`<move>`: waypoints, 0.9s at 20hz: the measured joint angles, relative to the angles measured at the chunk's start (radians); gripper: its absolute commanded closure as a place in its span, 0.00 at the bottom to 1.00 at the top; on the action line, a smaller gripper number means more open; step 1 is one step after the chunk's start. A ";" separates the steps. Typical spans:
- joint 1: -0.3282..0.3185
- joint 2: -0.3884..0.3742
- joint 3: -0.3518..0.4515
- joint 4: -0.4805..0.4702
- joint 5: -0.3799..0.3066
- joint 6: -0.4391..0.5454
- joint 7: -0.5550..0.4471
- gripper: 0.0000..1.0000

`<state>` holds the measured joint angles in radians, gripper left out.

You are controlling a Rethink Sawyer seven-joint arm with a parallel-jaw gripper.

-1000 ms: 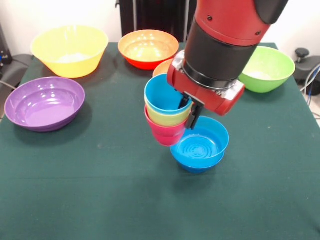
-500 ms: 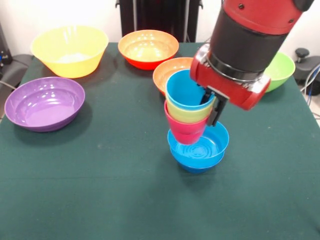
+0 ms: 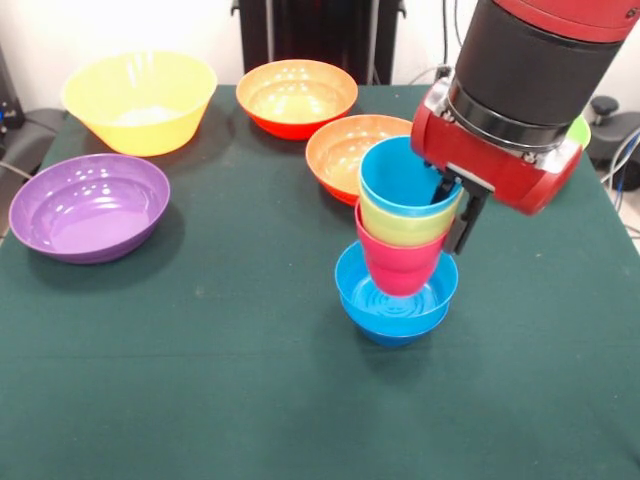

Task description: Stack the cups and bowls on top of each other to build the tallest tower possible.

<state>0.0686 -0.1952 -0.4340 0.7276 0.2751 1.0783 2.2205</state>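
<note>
Three nested cups hang together: light blue (image 3: 398,178) on top, yellow (image 3: 400,226) in the middle, red-pink (image 3: 398,264) at the bottom. My gripper (image 3: 452,206) is shut on the stack's right-hand rim, with one finger inside the light blue cup and one black finger (image 3: 462,226) outside. The stack tilts slightly. Its pink base is over the hollow of the small lighter blue bowl (image 3: 372,298), which sits in a darker blue bowl (image 3: 392,336). I cannot tell whether the pink cup touches the bowl.
A large yellow bowl (image 3: 140,100) and a purple bowl (image 3: 88,206) stand at the left. Two orange bowls (image 3: 297,96) (image 3: 345,152) sit behind the stack. A sliver of the lime green bowl (image 3: 581,130) shows behind the arm. The green cloth (image 3: 200,380) covers the table.
The gripper has carried the three nested cups toward the picture's right, from beside the blue bowls to over them, uncovering the second orange bowl and hiding most of the green one.
</note>
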 measured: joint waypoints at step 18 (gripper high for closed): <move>0.003 0.002 0.000 0.122 0.001 -0.117 0.016 1.00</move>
<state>0.0713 -0.1937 -0.4337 0.8498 0.2761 0.9617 2.2363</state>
